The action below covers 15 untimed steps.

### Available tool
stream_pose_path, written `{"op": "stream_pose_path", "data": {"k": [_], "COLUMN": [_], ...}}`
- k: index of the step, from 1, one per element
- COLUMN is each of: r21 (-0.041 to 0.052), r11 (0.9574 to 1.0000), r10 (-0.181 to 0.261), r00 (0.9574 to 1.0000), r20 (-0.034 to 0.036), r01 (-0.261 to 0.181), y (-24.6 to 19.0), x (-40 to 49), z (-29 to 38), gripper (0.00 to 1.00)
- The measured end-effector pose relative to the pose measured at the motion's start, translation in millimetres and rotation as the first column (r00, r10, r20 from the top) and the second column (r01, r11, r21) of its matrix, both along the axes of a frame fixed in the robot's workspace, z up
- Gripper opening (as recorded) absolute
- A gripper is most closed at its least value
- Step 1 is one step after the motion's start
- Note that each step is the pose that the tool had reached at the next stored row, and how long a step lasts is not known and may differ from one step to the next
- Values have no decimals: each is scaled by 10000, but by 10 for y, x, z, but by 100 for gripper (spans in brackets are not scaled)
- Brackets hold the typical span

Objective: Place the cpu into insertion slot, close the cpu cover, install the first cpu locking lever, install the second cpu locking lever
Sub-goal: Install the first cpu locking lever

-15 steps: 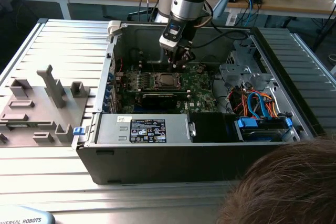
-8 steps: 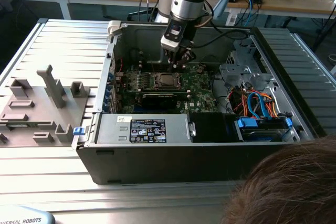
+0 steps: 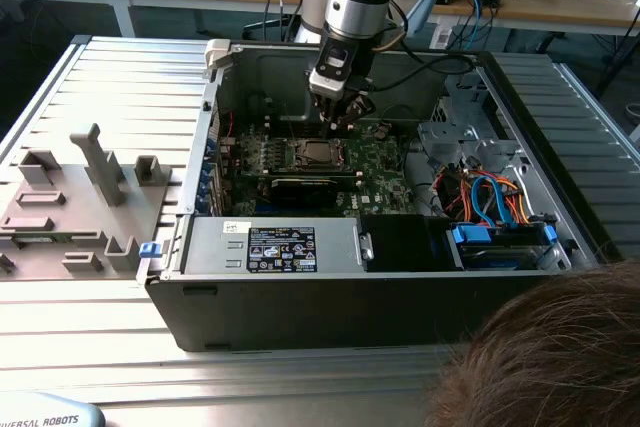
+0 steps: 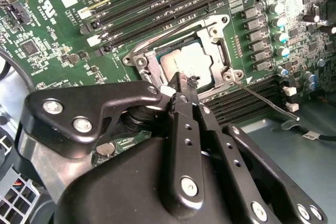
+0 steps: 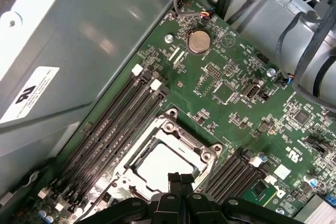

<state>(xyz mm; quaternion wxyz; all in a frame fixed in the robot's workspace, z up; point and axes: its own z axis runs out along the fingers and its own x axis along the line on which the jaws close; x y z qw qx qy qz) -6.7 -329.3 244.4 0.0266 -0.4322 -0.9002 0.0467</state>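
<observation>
second wrist view, end effector (image 4: 185, 85) fingers pressed together, empty, tips at cpu cover (image 4: 218, 51) over seated cpu (image 4: 184, 61)

- The computer case (image 3: 300, 297) lies open on the counter (image 3: 110, 77), with the motherboard (image 3: 385, 172) inside it.
- The cpu (image 4: 184, 61) sits in the insertion slot (image 3: 318, 155), under the cpu cover (image 4: 218, 30).
- Memory slots (image 5: 113, 129) run beside the socket.
- The end effector (image 3: 340, 119) hangs above the socket.
- A fixture tray (image 3: 70, 197) lies at the exterior view's left.
</observation>
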Motion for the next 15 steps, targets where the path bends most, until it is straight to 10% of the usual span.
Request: {"op": "stream_pose_path", "data": {"k": [15], "r21": [0], "r11": [9956], "r10": [936], "r00": [9956], "r20": [0], "r01": [-936], "y": [0], "x": [0], "z": [0], "gripper": [11]}}
